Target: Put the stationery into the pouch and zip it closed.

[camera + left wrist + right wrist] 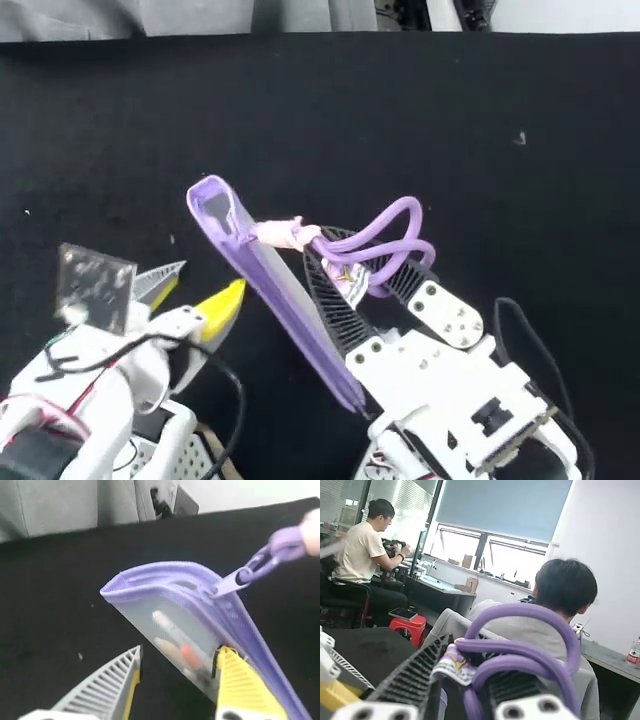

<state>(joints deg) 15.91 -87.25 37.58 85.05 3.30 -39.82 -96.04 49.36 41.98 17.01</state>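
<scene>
Pouch [283,300] edgewise, zipper up; right fingers [335,312] clamp cord [400,222]; left fingers [222,305] spread alongside.

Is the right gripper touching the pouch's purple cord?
Touching. The right wrist view shows the purple cord pinched between the black jaws of the right gripper; the high view agrees.

This is an office workroom: a long desk [442,587] stands beneath wide windows [515,562] with a lowered roller blind [505,505], and a red stool [406,626] sits nearby.
</scene>
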